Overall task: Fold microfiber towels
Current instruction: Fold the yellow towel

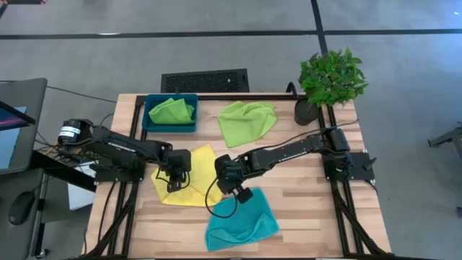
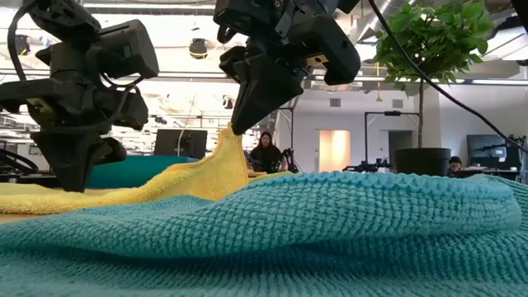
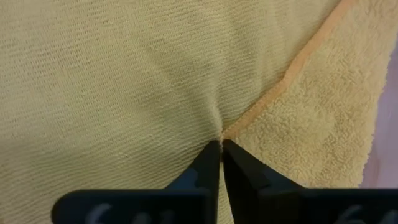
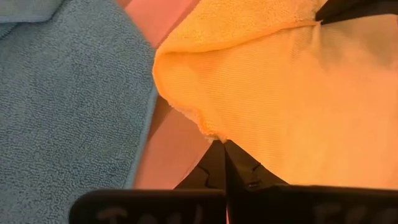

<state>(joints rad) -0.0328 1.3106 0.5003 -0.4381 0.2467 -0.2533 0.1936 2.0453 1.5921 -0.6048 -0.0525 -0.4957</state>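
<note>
Both tools were on the yellow towel, which lay on the surface just beside the teal towel, likely to fold it over. The left tool was pinched tight on the yellow towel's hem. The right tool was clamped on its edge nearest the teal towel, lifting it.

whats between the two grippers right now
The yellow towel: in the high view it spans from the left gripper to the right gripper, each shut on an edge of it.
</note>
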